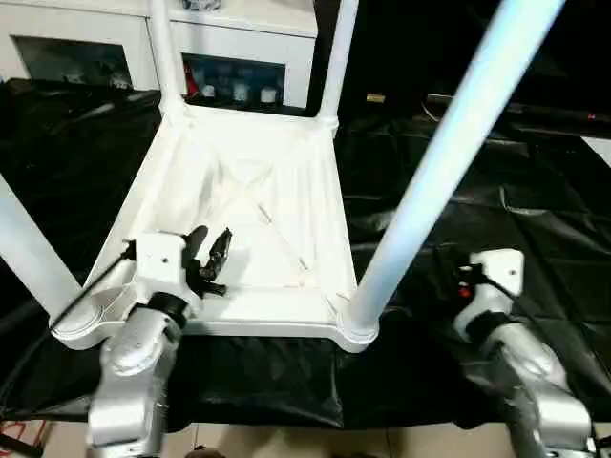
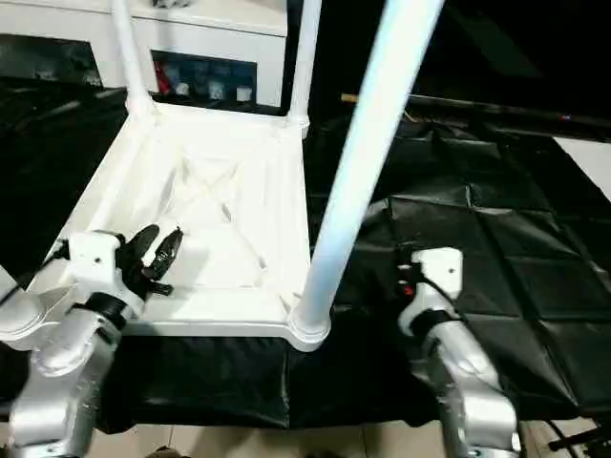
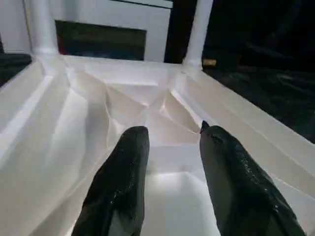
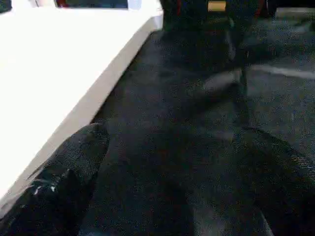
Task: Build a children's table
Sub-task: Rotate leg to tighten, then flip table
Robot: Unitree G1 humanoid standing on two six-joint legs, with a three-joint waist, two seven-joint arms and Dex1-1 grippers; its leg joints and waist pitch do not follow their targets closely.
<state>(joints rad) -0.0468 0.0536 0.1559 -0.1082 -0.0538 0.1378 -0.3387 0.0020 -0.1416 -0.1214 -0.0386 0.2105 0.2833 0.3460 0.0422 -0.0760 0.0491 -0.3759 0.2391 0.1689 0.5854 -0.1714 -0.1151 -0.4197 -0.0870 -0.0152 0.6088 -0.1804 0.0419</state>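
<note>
The children's table lies upside down on the black cloth, its white ribbed underside [image 1: 250, 186] facing up. Four white legs stand in its corner sockets: near right [image 1: 434, 172], near left [image 1: 27, 250], far left [image 1: 162, 52], far right [image 1: 339, 57]. My left gripper [image 1: 214, 236] hovers over the near left part of the underside. Its black fingers [image 3: 130, 167] are open with nothing between them. My right gripper [image 4: 177, 152] is right of the tabletop's edge, low over the cloth, open wide and empty.
Behind the table stands a white cabinet [image 1: 239, 43] with glass doors. The black cloth [image 1: 496, 191] covers the work surface and ends near me, with pale floor [image 1: 286, 444] below its front edge. The near right leg rises steeply between my two arms.
</note>
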